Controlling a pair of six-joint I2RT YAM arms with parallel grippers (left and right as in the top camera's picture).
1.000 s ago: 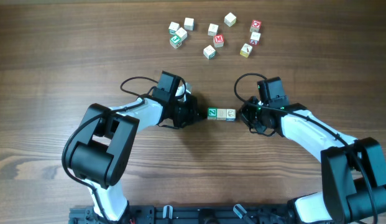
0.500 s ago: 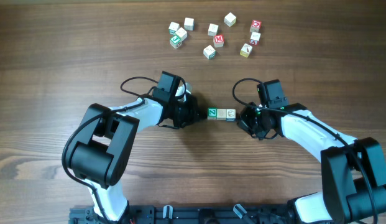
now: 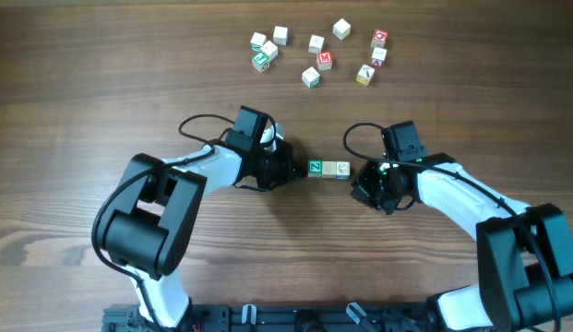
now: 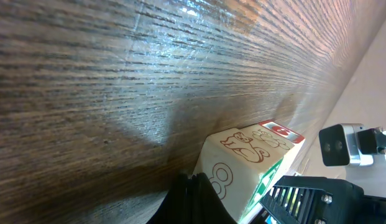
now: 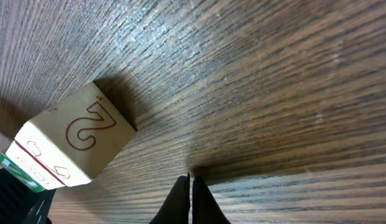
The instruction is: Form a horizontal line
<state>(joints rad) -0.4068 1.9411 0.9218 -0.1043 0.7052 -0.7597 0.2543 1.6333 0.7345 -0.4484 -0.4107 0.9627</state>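
Observation:
Three small cubes lie side by side in a left-to-right row at mid-table: a green-faced cube [image 3: 316,168], a plain beige cube [image 3: 329,169] and a pale blue-trimmed cube [image 3: 342,169]. My left gripper [image 3: 298,171] is shut and empty, its tip against the left end of the row. In the left wrist view the end cube [image 4: 242,162] fills the lower right, just past the shut fingers [image 4: 196,199]. My right gripper [image 3: 359,187] is shut and empty, just right of and below the row. In the right wrist view the end cube [image 5: 74,143] lies apart from the fingers [image 5: 190,196].
Several loose letter cubes, some red-lettered, are scattered at the back of the table, from a green one [image 3: 261,61] to a red one [image 3: 379,38]. Both arms reach in from the front edge.
My right gripper has drawn back from the right end of the row, toward the table's front. The left arm and the three cubes have not moved.

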